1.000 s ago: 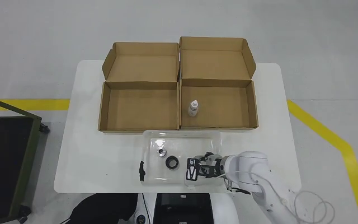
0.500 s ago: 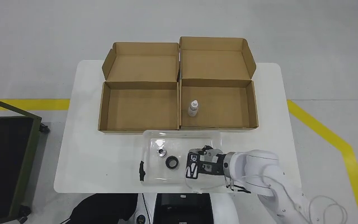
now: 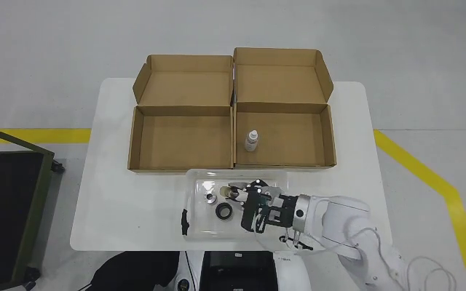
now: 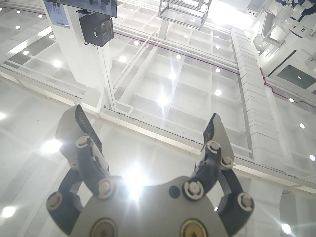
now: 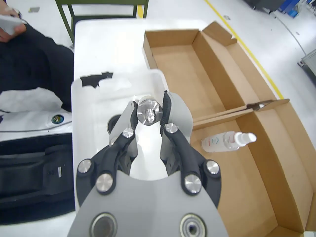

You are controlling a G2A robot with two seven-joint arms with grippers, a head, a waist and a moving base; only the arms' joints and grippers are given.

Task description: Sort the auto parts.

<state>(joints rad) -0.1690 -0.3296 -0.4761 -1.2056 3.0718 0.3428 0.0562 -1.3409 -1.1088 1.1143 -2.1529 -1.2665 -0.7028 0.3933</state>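
Fitting of silver metal (image 5: 149,114) sits clamped in the right hand (image 5: 149,101) over the clear tray (image 3: 218,178); left hand (image 4: 147,111) gapes open.

A shiny conical metal part (image 5: 149,114) is clamped in the right gripper's (image 5: 149,99) jaws over the tray (image 3: 218,172); a black ring (image 3: 224,212) and small silver piece (image 3: 210,198) lie inside it.

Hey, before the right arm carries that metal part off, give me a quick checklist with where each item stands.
1. Right gripper shut on the metal part: ok.
2. Part lifted clear of the tray: ok.
3. Bare cardboard box open: ok.
4. Second box, holding the spray bottle, open: ok.
5. Left gripper open, aimed at the ceiling: ok.
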